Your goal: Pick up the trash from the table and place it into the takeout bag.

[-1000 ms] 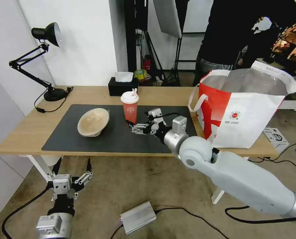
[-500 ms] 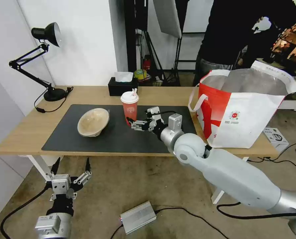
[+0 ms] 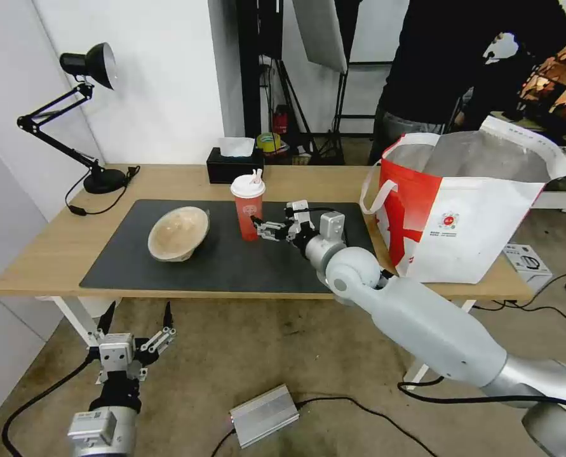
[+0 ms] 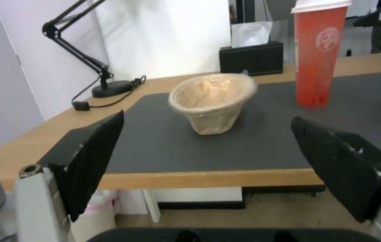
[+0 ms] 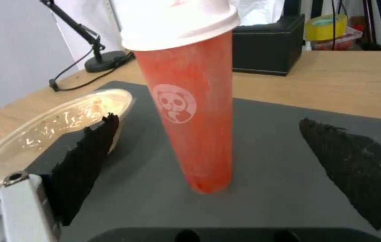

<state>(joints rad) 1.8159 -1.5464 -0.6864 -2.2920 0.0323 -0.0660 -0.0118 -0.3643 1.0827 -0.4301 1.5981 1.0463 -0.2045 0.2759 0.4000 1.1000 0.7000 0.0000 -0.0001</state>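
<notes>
Left tool point(image 3: 133, 325): parked low in front of the bench's near-left corner, jaws spread, holding nothing.

Beige pulp bowl point(image 3: 178, 233): left part of the dark mat point(image 3: 168, 270), upright on its base. Judged light, fairly stiff, easily crushed at the rim; take by the rim.

Red drink cup point(image 3: 248, 212): upright mid-mat, white lid on. Likely thin-walled and smooth, possibly holding liquid, so tippy; take around the mid-body, squeezing gently.

Right tool point(image 3: 261, 228): level with the cup, just right of it, jaws wide apart and empty; whether a finger touches the cup cannot be told.

Takeout bag point(image 3: 467, 216): far right of the bench point(image 3: 54, 254), mouth open, soft-sided.
</notes>
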